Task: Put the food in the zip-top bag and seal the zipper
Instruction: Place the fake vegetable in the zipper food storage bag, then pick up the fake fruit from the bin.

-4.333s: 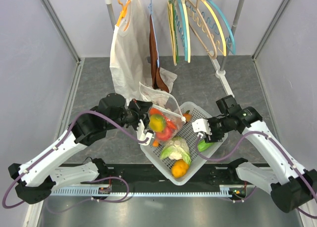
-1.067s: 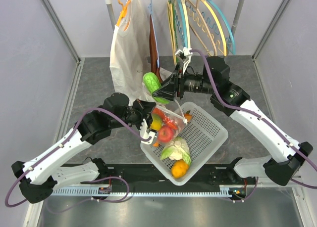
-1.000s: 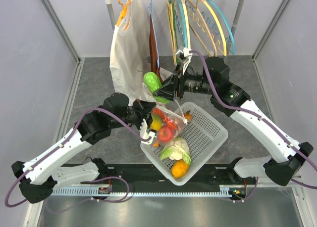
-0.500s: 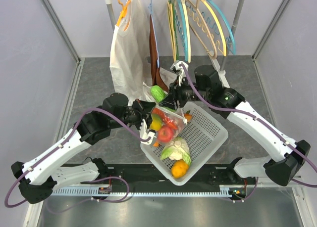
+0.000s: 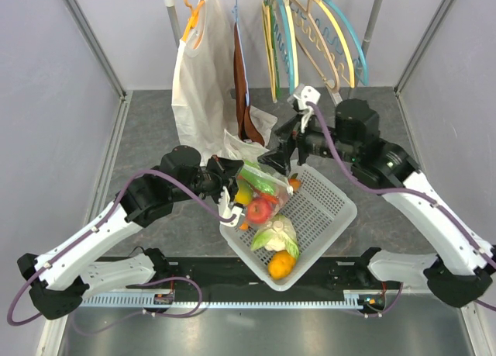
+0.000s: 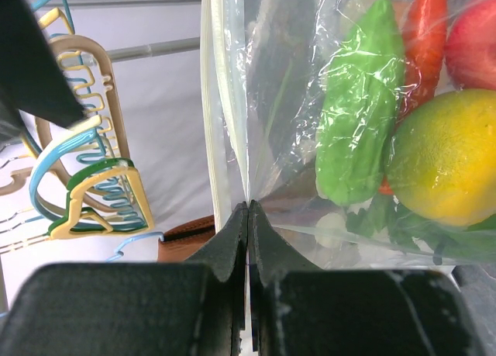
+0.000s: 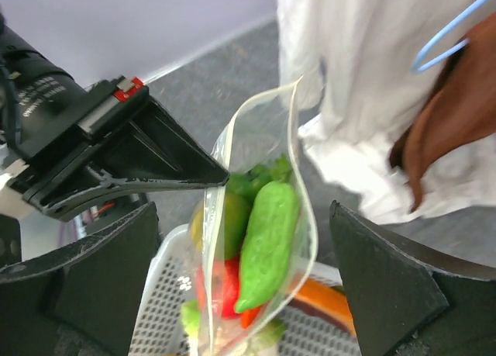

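Wht basket (image 5: 329,209); wht garment (image 5: 198,84), hangers (image 5: 290,57) behind.

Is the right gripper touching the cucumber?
Apart. The right wrist view shows the right gripper's open fingers clear of the cucumber on both sides; it lies inside the bag.

Top camera looks down; both wrist cameras closely face the zip-top bag (image 7: 262,136).
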Action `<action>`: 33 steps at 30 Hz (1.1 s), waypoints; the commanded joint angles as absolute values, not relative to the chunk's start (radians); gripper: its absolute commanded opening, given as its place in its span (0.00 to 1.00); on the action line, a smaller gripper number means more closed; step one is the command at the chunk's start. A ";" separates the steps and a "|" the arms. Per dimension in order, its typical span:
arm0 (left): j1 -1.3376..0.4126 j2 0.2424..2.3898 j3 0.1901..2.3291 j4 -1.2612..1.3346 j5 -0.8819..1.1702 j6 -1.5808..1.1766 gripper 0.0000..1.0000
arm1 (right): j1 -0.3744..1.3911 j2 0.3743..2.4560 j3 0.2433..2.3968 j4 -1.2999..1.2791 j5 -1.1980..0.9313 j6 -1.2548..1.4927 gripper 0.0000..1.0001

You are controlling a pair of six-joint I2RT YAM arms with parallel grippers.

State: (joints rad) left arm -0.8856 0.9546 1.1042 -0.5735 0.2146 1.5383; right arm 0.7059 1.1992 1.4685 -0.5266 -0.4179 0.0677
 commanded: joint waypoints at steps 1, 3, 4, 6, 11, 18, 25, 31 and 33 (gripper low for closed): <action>-0.882 0.931 1.135 -0.528 0.204 1.543 0.02 | 0.710 1.056 1.420 -0.526 -0.350 -0.055 0.98; -0.884 0.930 1.131 -0.529 0.196 1.537 0.02 | 0.709 0.940 1.311 -0.534 -0.328 -0.064 0.98; -0.882 0.928 1.129 -0.529 0.193 1.532 0.02 | 0.710 0.902 1.283 -0.547 -0.330 -0.072 0.98; -0.884 0.931 1.124 -0.528 0.177 1.528 0.02 | 0.709 0.815 1.243 -0.567 -0.322 -0.075 0.98; -0.882 0.954 1.129 -0.519 0.126 1.503 0.02 | 0.710 0.762 1.209 -0.736 -0.394 -0.176 0.98; -0.882 0.943 1.129 -0.518 0.121 1.509 0.02 | 0.710 0.740 1.036 -0.977 -0.535 -0.723 0.95; -0.882 0.943 1.118 -0.518 0.124 1.519 0.02 | 0.710 0.730 0.934 -0.996 -0.719 -1.167 0.83; -0.882 0.948 1.120 -0.517 0.121 1.514 0.02 | 0.753 0.986 0.999 -1.123 -0.811 -1.336 0.72; -0.882 0.946 1.117 -0.518 0.118 1.513 0.02 | 0.790 1.012 0.970 -1.124 -0.792 -1.414 0.70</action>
